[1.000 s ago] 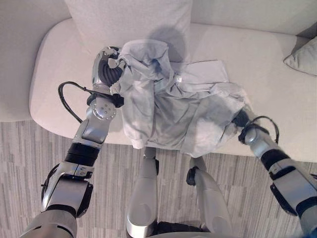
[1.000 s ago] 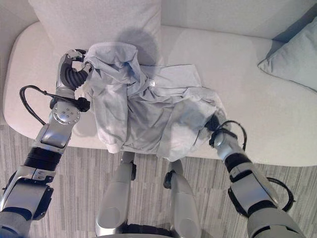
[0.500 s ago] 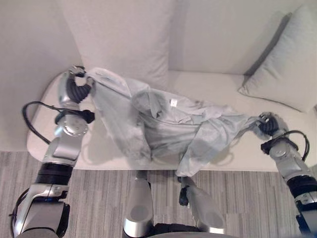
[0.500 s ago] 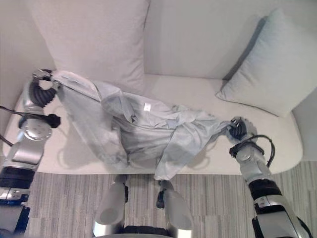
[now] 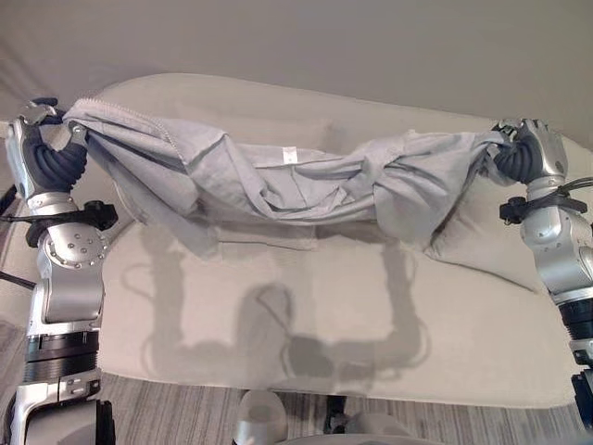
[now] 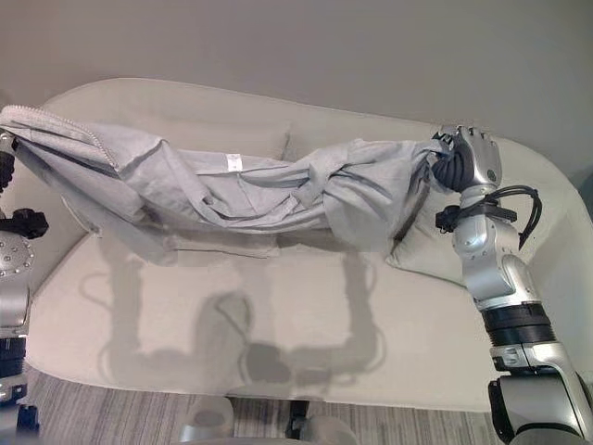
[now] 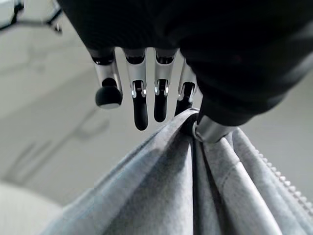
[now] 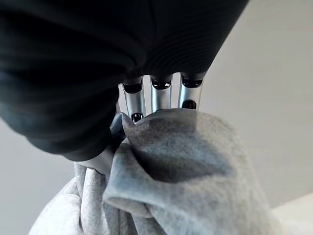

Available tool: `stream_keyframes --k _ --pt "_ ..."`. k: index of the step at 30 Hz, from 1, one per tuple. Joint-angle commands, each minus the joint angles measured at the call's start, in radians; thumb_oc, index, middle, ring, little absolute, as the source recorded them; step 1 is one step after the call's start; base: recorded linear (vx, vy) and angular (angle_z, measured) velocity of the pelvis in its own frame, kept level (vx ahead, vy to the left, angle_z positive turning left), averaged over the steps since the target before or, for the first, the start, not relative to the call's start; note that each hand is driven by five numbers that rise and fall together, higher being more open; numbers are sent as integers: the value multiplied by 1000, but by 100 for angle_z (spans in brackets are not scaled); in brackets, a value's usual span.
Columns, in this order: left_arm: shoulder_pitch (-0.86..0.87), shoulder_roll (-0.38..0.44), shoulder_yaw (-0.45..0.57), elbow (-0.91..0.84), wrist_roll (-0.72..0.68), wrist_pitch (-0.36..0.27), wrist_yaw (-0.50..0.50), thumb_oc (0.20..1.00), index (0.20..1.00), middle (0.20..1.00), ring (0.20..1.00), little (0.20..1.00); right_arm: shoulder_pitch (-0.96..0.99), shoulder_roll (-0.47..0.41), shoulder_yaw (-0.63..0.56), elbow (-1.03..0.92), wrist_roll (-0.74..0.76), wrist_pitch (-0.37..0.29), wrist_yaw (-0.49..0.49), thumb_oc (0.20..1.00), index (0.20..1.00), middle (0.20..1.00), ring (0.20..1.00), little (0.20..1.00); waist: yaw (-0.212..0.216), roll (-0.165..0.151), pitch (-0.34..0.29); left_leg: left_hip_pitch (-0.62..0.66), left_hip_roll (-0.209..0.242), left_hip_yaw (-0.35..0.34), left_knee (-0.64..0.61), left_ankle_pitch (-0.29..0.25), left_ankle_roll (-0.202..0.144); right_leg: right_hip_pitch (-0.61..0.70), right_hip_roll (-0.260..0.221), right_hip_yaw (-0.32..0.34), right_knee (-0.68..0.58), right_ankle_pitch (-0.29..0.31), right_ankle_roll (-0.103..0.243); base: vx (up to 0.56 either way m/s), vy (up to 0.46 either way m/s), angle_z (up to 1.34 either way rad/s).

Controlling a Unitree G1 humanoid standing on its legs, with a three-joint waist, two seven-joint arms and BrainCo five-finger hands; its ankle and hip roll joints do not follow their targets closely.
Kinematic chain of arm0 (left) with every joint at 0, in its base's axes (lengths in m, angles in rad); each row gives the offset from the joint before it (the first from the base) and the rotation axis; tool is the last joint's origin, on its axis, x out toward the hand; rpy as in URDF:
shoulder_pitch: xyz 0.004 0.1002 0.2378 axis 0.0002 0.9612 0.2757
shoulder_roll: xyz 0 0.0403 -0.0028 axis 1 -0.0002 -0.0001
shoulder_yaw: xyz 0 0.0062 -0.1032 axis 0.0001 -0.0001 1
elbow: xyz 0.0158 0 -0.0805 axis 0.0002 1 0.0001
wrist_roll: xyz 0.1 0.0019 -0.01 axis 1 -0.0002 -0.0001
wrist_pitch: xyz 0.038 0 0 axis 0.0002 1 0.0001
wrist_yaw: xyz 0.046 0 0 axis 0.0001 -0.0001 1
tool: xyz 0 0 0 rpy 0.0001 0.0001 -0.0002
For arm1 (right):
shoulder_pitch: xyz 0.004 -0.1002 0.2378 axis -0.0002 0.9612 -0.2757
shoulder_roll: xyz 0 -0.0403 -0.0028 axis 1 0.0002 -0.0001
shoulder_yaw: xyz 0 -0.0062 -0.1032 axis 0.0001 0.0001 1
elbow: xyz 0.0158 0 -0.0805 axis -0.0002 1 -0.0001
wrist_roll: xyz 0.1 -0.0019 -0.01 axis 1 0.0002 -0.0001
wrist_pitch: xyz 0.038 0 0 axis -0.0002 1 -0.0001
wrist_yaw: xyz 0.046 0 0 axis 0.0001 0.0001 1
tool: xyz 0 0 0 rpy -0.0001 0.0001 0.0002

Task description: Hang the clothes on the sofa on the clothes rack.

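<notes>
One grey zip-up garment [image 5: 287, 181] is held stretched above the sofa [image 5: 306, 315], pinched by the left hand [image 5: 42, 153] at upper left and the right hand [image 5: 528, 153] at upper right; the thin pinches could slip, dropping it.

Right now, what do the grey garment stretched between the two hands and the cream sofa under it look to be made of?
Grey garment: soft matte knit, probably cotton jersey or fleece; it bunches and has a zip edge. Cream sofa: matte woven upholstery, likely padded, with a smooth rounded seat.
</notes>
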Motion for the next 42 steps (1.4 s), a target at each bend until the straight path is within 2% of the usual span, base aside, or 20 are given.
stream_keyframes --k 1,2,4,8,9,12,14,18,19,21,22,23,26,27,28,30,33,37,40,42 --pt "-72 73 -1 -9 53 -52 42 200 200 200 200 200 -90 -15 36 -53 15 -22 -16 200 200 200 200 200 -5 43 -84 101 55 103 -11 -13 51 -21 -73 -26 10 -23 56 -15 142 43" --pt "-72 74 -1 -9 53 -51 41 200 200 200 200 200 -91 -14 36 -53 15 -21 -15 200 200 200 200 200 -6 43 -82 103 56 103 -11 -14 50 -20 -72 -27 10 -23 56 -47 195 48" --pt "-125 96 -5 -10 66 -52 45 200 200 200 200 200 -119 3 58 -83 16 -25 -3 200 200 200 200 200 -25 43 -107 175 121 133 -11 0 46 -40 -103 -53 10 1 74 -75 231 35" --pt "-204 117 -26 -4 77 -51 54 200 200 200 200 200 -164 16 86 -83 21 -20 -1 200 200 200 200 200 -44 49 -125 222 165 124 -11 25 30 -53 -133 -76 10 21 86 -87 276 44" --pt "-229 135 -29 5 74 -47 61 200 200 200 200 200 -171 24 89 -79 20 -16 -5 200 200 200 200 200 -32 53 -124 202 164 103 -11 36 21 -45 -155 -74 10 26 81 -117 330 29" --pt "-295 148 -68 24 69 -43 65 200 200 200 200 200 -175 36 85 -56 14 -8 -14 200 200 200 200 200 -26 41 -127 187 145 110 -11 8 11 -41 -192 -87 10 29 75 -99 391 30" --pt "-431 200 -167 63 67 -39 71 200 200 200 200 200 -171 39 64 -48 0 17 -26 200 200 200 200 200 -13 35 -117 161 66 127 -11 -56 -8 -43 -275 -116 10 26 54 -122 610 50" --pt "-501 220 -215 80 58 -42 83 200 200 200 200 200 -177 42 61 -45 0 30 -36 200 200 200 200 200 -3 22 -92 163 16 128 -11 -78 -1 -31 -297 -101 11 29 51 -31 314 38" --pt "-521 229 -242 88 54 -37 82 200 200 200 200 200 -177 36 61 -35 2 38 -38 200 200 200 200 200 -9 24 -78 164 -4 120 -11 -81 7 -32 -292 -72 33 39 46 5 379 11" --pt "-577 215 -297 103 46 -36 97 200 200 200 200 200 -172 -10 49 -50 -10 41 -52 200 200 200 200 200 -40 44 -40 156 -49 81 -11 -73 43 -52 -193 56 148 30 28 10 484 36" --pt "-591 214 -311 101 43 -37 98 200 200 200 200 200 -171 -28 52 -49 -9 41 -56 200 200 200 200 200 -47 48 -32 149 -58 74 -11 -67 53 -52 -152 75 178 19 27 -75 315 101" --pt "-629 216 -333 113 30 -41 110 200 200 200 200 200 -181 -56 54 -60 -1 35 -66 200 200 200 200 200 -46 43 -22 135 -78 60 -11 -64 63 -52 -73 78 224 -12 28 -113 232 100" --pt "-628 220 -332 113 26 -35 117 200 200 200 200 200 -189 -88 52 -81 -3 28 -70 200 200 200 200 200 -56 28 -12 125 -117 32 -11 -66 82 -92 35 80 225 -29 22 -35 119 26" --pt "-624 220 -328 111 26 -35 117 200 200 200 200 200 -189 -88 53 -82 -2 28 -69 200 200 200 200 200 -62 27 -17 122 -117 28 -11 -66 82 -90 34 76 217 -28 21 1 11 23" --pt "-598 230 -302 111 26 -32 127 200 200 200 200 200 -191 -100 56 -66 -4 26 -70 200 200 200 200 200 -52 -3 -34 111 -139 29 -11 -79 87 -63 40 72 142 -52 2 14 -54 37" --pt "-544 225 -258 90 29 -36 123 200 200 200 200 200 -191 -98 62 -65 4 21 -72 200 200 200 200 200 -45 -18 -61 101 -138 33 -11 -88 91 -34 35 74 53 -39 6 64 -67 30" --pt "-496 214 -220 77 29 -36 122 200 200 200 200 200 -190 -98 69 -63 10 18 -71 200 200 200 200 200 -49 -6 -75 105 -130 39 -11 -76 91 -24 36 68 10 -27 7 76 -7 11" --pt "-479 179 -202 54 29 -37 115 200 200 200 200 200 -196 -106 66 -65 10 15 -67 200 200 200 200 200 -59 16 -70 123 -105 52 -9 -21 81 -16 24 37 10 -44 8 19 34 28" --pt "-488 158 -214 34 33 -41 101 200 200 200 200 200 -183 -99 43 -62 8 17 -67 200 200 200 200 200 -67 26 -60 110 -61 77 -11 -32 88 -8 -2 13 10 -52 13 -62 68 33" --pt "-496 162 -225 30 37 -38 92 200 200 200 200 200 -174 -82 34 -60 5 22 -66 200 200 200 200 200 -64 15 -69 97 -20 78 -11 -36 97 -13 -15 15 10 -57 16 -27 72 38"
